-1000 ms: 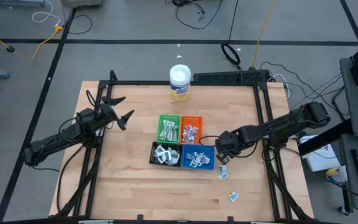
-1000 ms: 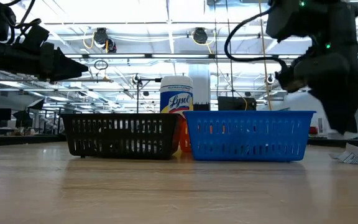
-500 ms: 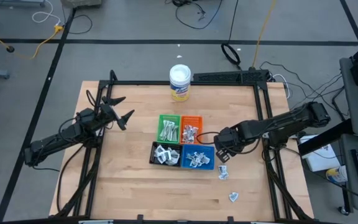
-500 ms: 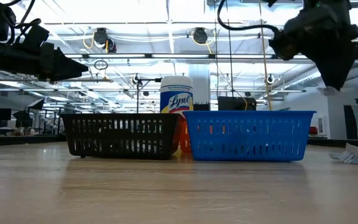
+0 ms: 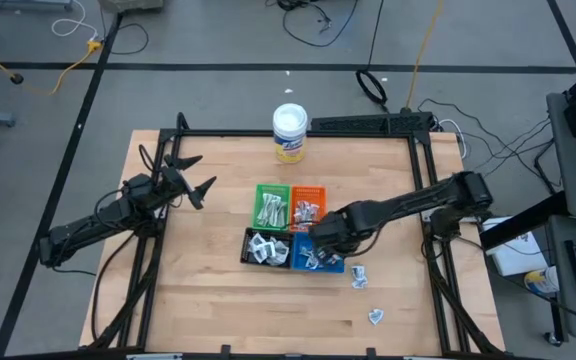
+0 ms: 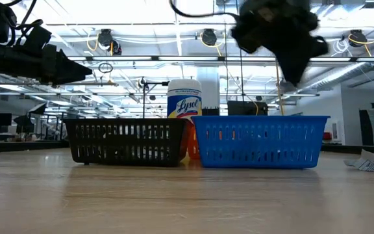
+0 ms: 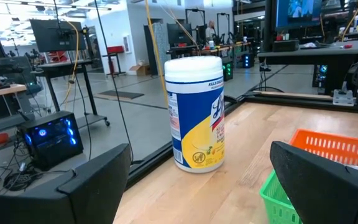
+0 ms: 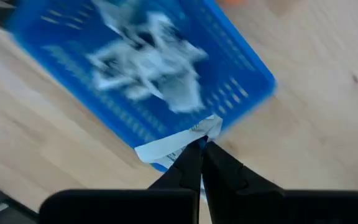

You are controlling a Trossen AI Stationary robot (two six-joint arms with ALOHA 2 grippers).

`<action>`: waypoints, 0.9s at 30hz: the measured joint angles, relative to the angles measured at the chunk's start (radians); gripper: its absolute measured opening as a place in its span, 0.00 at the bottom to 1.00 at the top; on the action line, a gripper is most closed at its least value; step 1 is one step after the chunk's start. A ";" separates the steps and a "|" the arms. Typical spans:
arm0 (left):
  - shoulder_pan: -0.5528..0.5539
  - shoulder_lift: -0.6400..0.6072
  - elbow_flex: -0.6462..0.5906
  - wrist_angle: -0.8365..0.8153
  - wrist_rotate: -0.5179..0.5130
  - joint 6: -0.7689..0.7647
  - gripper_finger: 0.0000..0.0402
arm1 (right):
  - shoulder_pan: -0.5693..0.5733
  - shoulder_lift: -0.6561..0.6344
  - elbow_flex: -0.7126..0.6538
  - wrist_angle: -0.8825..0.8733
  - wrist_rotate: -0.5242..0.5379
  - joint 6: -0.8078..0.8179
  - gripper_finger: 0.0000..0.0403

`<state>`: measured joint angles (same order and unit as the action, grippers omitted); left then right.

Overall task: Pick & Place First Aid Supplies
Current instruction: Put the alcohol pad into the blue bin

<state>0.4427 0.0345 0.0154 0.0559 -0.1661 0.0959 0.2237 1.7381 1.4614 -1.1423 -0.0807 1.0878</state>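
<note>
Over the blue tray (image 8: 253, 74), the right end effector (image 8: 201, 149) pinches a packet (image 8: 173, 144).

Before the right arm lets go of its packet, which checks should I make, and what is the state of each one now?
1. Right gripper jaws are shut on the packet: ok.
2. Right gripper is above the blue tray: ok in the high view; in the wrist view the packet hangs over the tray's edge, so exact centring: cannot tell.
3. Blue tray has room: ok, though packets already lie inside.
4. Left gripper is far from the trays, jaws open: ok.
5. Loose packets left on the table for later picks: ok, at least two are visible.
</note>
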 joint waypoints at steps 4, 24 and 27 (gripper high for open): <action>0.000 0.000 0.000 0.000 0.000 0.000 0.98 | -0.003 0.067 0.115 0.000 0.000 -0.042 0.00; 0.000 0.000 0.000 0.000 0.000 0.000 0.98 | -0.031 0.222 0.125 0.060 0.056 -0.087 0.00; 0.000 0.000 0.000 0.000 0.000 0.000 0.98 | -0.030 0.230 0.096 0.094 0.052 -0.087 0.01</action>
<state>0.4431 0.0343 0.0154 0.0555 -0.1661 0.0959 0.1940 1.9680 1.5576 -1.0484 -0.0291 1.0012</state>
